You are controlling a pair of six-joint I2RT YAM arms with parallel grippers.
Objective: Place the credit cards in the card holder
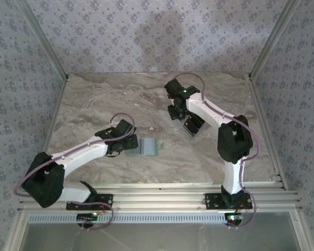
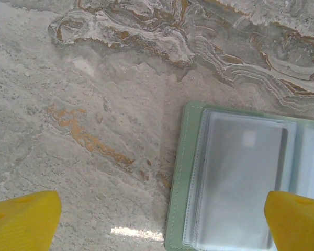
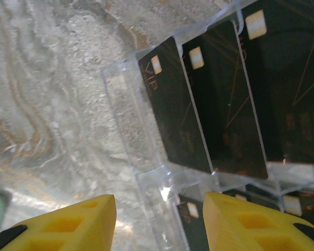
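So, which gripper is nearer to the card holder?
Left. The left gripper hangs open over the card holder, at its edge. The right gripper is farther away, over the clear stand with the black cards.

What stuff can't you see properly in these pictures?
- Card holder, left wrist view: its right side and bottom run off the picture edge.
- Black cards, right wrist view: the right ones are cut off by the edge; the small print is too dim to read.
- Top view: the left hand covers part of the card holder; the cards are too small to count.
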